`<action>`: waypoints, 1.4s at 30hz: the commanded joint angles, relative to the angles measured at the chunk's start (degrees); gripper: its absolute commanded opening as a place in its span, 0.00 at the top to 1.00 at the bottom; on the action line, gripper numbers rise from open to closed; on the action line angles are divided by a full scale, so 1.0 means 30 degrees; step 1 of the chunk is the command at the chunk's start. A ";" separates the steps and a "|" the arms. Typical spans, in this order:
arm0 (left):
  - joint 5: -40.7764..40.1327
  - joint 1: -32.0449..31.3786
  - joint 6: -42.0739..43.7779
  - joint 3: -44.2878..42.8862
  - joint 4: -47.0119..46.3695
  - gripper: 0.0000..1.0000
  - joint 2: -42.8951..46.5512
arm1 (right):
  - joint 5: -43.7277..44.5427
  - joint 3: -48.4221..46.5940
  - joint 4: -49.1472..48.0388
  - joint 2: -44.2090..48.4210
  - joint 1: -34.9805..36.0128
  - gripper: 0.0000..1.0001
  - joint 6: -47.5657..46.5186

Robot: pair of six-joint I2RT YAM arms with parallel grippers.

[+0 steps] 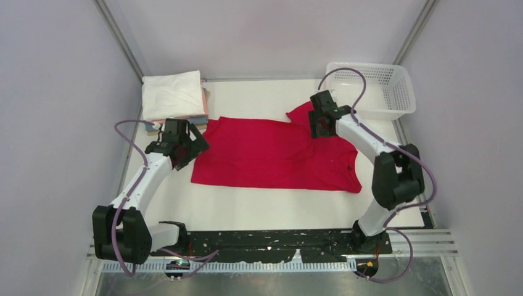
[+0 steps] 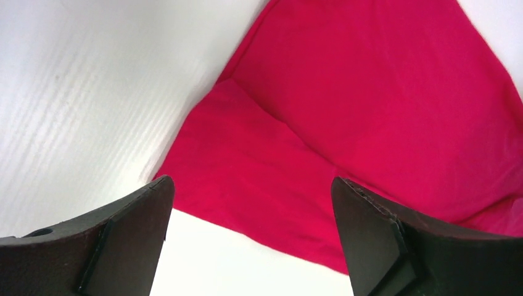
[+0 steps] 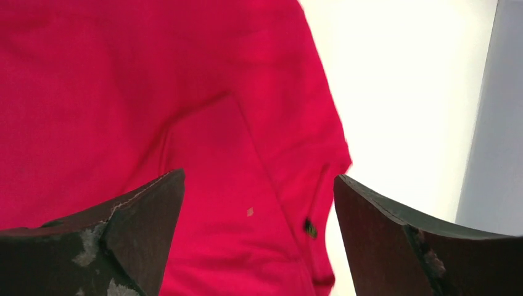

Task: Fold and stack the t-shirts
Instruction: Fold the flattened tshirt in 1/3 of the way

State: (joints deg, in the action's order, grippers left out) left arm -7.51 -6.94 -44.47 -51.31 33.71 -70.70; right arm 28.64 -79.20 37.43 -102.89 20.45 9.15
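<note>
A bright red t-shirt [image 1: 271, 154] lies spread on the white table, partly folded lengthwise. My left gripper [image 1: 184, 150] hovers at its left end, open and empty; the left wrist view shows the shirt's corner [image 2: 345, 129] between and beyond the fingers. My right gripper [image 1: 319, 123] hovers over the shirt's far right sleeve, open and empty; the right wrist view shows red cloth [image 3: 185, 105] with a small dark tag [image 3: 310, 228] under the jaws. A stack of folded shirts [image 1: 172, 94], white on top with pink below, sits at the far left.
A white plastic mesh basket [image 1: 376, 87] stands at the far right corner. Grey walls enclose the table on three sides. Bare white table [image 1: 259, 206] lies between the shirt and the arm bases.
</note>
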 commanded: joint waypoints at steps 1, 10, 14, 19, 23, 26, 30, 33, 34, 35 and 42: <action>0.2394 -0.0091 0.0725 0.1019 -0.1351 0.00 0.0473 | -0.2517 0.3797 -0.1080 0.5226 0.0070 0.05 0.1782; 0.4282 -0.1047 0.0892 0.2423 -0.2984 0.00 0.0046 | -1.4080 1.1078 -0.8950 0.7212 0.0347 0.05 0.3985; 0.4311 -0.1129 0.0964 0.3138 -0.3836 0.01 0.0117 | -1.4032 1.0307 -0.9914 0.5705 0.0380 0.05 0.4002; 0.4440 -0.1117 0.1046 0.3030 -0.4091 0.00 -0.0407 | -1.3921 0.8848 -1.0488 0.3603 0.0686 0.05 0.3889; 0.4394 -0.1146 0.1053 0.2982 -0.4212 0.00 -0.0734 | -1.3443 0.7083 -1.0573 0.1924 0.1153 0.05 0.3644; 0.4439 -0.1144 0.1053 0.2873 -0.4281 0.00 -0.1015 | -1.2477 0.4683 -1.0149 0.0521 0.1603 0.05 0.2985; 0.4606 -0.1266 0.1024 0.2518 -0.4628 0.00 -0.1399 | -1.0137 0.2816 -0.8690 0.0272 0.2550 0.05 0.2173; 0.4707 -0.1474 0.1009 0.2042 -0.5404 0.00 -0.1987 | -0.8814 0.4136 -0.8334 0.1478 0.2614 0.05 0.2610; 0.4920 -0.1540 0.0971 0.1828 -0.5609 0.00 -0.2308 | -0.7980 0.5416 -0.8299 0.2318 0.2617 0.05 0.2813; 0.5310 -0.1549 0.0966 0.1563 -0.5847 0.00 -0.2725 | -0.7607 0.6710 -0.8278 0.3260 0.2617 0.05 0.3148; 0.6182 -0.2083 0.0726 0.0685 -0.6820 0.00 -0.5656 | -0.5976 1.1388 -0.7522 0.6852 0.2192 0.05 0.4601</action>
State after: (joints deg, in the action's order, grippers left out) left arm 8.62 -12.14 -42.57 -47.35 17.10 -84.73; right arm 6.24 -49.78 14.20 -87.37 27.97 19.81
